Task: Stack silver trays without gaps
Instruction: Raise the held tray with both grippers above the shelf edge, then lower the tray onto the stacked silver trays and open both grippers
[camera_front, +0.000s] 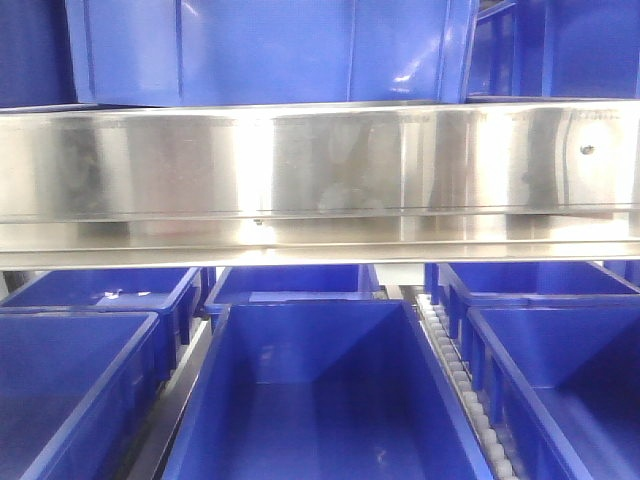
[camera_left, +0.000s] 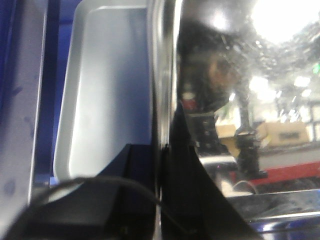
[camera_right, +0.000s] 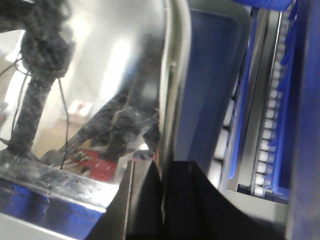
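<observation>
From the front view we see a long mirror-like steel shelf band (camera_front: 320, 170) spanning the picture, open blue plastic bins (camera_front: 320, 400) below it and another blue bin above. No arm shows here, and we cannot pick out a tray with certainty.

In the left wrist view, our left gripper (camera_left: 159, 150) has its dark fingers (camera_left: 135, 165) closed narrowly on the thin rim of a shallow rectangular silver metal tray (camera_left: 235, 100), seen edge-on. Beyond that rim lies a second pale silver tray (camera_left: 105, 90), just beside the held one.

In the right wrist view, our right gripper (camera_right: 161, 172) pinches the same kind of thin rim, its black fingers (camera_right: 190, 200) close together, with a further tray's interior (camera_right: 210, 85) behind and a roller track (camera_right: 267, 130) alongside.

We judge the stacking unfinished: one tray is held by both sides, apparently above another, not yet seated flush.
</observation>
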